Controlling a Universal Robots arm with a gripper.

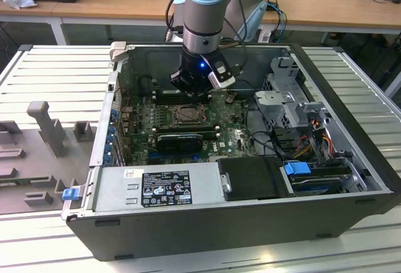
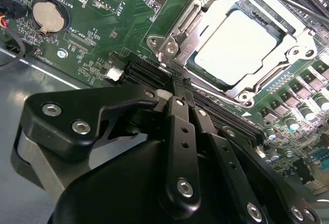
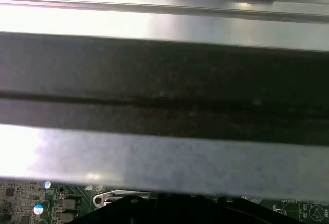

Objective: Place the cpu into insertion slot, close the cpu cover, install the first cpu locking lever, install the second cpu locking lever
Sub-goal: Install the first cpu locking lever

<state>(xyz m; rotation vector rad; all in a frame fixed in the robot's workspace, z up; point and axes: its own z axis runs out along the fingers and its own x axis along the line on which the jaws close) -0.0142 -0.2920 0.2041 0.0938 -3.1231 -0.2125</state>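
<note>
Hovering with fingers pressed together and empty, gripper (image 2: 181, 88) sits at 7 o'clock of the cpu (image 2: 236, 47), which lies flat in the insertion slot (image 2: 191, 59), edges diagonal in the second wrist view. cpu cover (image 2: 175, 34) down; lever step apparently current.

Open computer case (image 1: 351, 160) lying on a slatted grey table (image 1: 56, 72), green motherboard (image 1: 141, 107) inside. Grey power supply (image 1: 156, 188) with a black label along the near wall; blue-tabbed drive bay (image 1: 297, 168) toward the exterior view's right. Round coin battery (image 2: 47, 16) on the board in the second wrist view.
</note>
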